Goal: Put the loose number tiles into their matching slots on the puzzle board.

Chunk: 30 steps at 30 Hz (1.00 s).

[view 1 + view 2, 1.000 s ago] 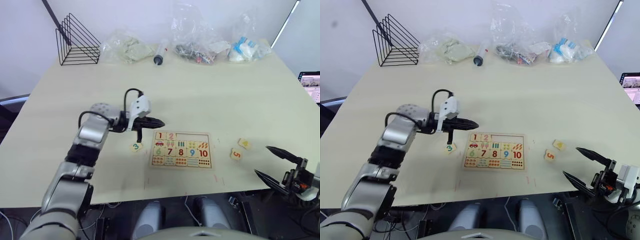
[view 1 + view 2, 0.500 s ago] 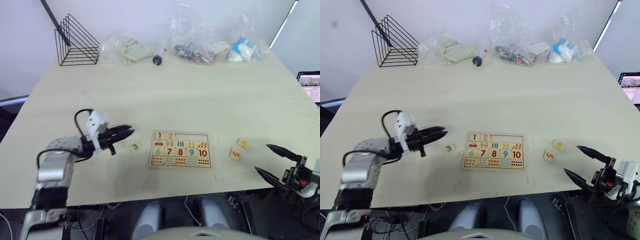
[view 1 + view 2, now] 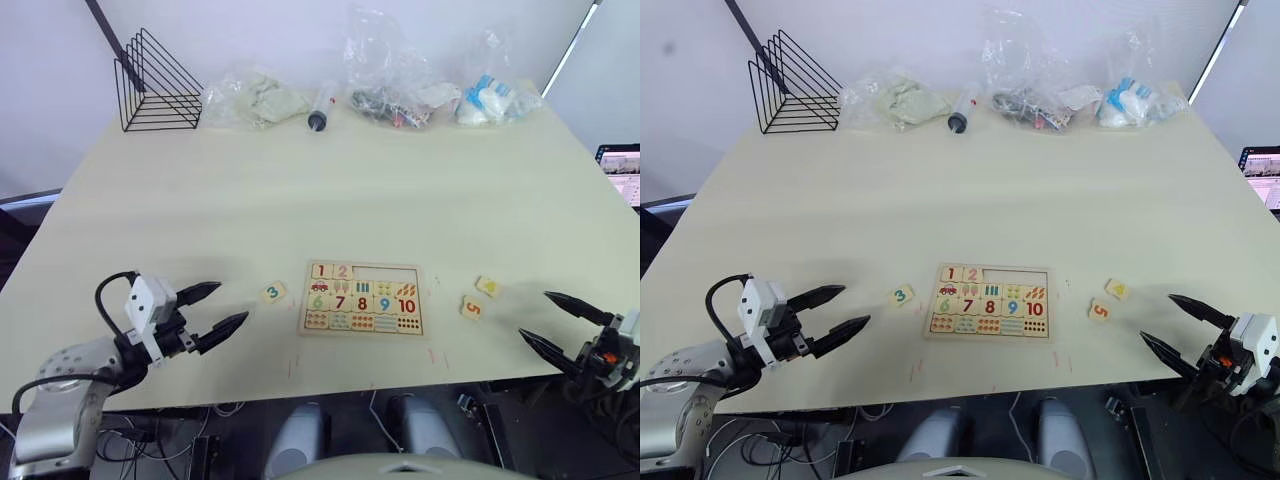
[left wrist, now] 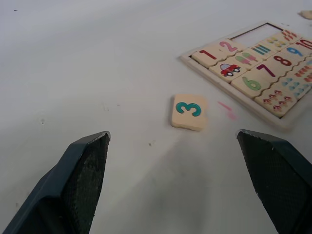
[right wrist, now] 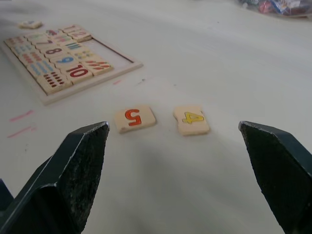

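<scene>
The puzzle board (image 3: 363,298) lies flat near the table's front middle, with tiles 1 and 2 seated in its top row and the rest of that row bare. Loose tile 3 (image 3: 272,293) rests just left of the board, also seen as tile 3 (image 4: 189,111) in the left wrist view. To the board's right lie tile 5 (image 3: 471,307) and tile 4 (image 3: 489,287). My left gripper (image 3: 211,310) hovers open and empty by the front left edge, left of tile 3. My right gripper (image 3: 549,321) stands open and empty at the front right, beyond tiles 5 (image 5: 134,118) and 4 (image 5: 191,120).
Along the table's far edge stand a black wire rack (image 3: 153,85), a syringe (image 3: 320,105) and several clear plastic bags (image 3: 395,70) of items. A screen (image 3: 622,170) shows past the right edge.
My left gripper has drawn back from the board's top-left corner to the front left of the table and has opened. The right gripper has stayed open and moved a little to the right.
</scene>
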Available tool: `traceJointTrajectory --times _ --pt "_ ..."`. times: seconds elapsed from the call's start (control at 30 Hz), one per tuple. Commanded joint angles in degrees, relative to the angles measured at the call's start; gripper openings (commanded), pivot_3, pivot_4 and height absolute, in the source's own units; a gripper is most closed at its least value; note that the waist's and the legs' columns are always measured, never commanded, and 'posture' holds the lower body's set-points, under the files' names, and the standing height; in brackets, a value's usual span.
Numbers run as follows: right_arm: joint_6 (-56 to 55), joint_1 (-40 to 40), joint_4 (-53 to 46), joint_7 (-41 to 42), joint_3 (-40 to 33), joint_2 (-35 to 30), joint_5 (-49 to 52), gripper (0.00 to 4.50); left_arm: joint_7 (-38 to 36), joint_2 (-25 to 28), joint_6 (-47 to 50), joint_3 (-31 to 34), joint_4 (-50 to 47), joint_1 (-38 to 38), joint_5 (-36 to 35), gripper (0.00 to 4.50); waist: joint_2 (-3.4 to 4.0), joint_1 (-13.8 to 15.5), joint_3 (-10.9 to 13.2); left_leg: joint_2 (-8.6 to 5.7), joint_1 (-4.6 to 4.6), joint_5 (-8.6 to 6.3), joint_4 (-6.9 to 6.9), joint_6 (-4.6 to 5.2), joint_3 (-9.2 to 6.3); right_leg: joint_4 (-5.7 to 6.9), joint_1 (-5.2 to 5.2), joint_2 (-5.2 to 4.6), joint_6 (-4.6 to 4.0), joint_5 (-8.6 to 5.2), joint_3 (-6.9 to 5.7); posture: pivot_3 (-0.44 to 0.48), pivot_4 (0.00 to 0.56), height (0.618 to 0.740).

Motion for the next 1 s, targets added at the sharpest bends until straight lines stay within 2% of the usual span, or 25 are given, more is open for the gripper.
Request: traceJointTrajectory --times 0.03,0.27,1.0 --pt "0.47 -0.31 1.06 0.57 -2.01 -1.92 0.34 4.50 -0.09 -0.90 -3.23 1.98 -2.91 3.78 -0.94 4.40 -0.01 0.00 0.00 0.00 0.00 0.00 0.00 0.00 0.03 0.00 0.00 0.00 -0.04 -0.02 0.01 0.000 0.150 0.740" --pt "1.50 -0.92 2.93 3.30 -2.33 -2.83 1.54 4.50 0.50 -1.00 -4.81 2.22 -3.93 6.12 -1.55 4.40 -0.05 0.17 -0.03 -0.01 -0.02 0.00 0.02 0.00 0.21 0.00 0.03 0.03 -0.17 -0.10 -0.06 0.000 0.150 0.740" --pt "1.28 -1.57 3.26 6.32 -2.80 -2.84 2.23 4.50 1.17 -0.75 -4.19 1.04 -3.55 4.14 -1.88 4.40 -0.03 -0.01 -0.03 0.02 -0.01 -0.01 0.01 0.02 0.32 -0.03 0.02 0.06 -0.17 -0.10 -0.01 0.000 0.150 0.740"
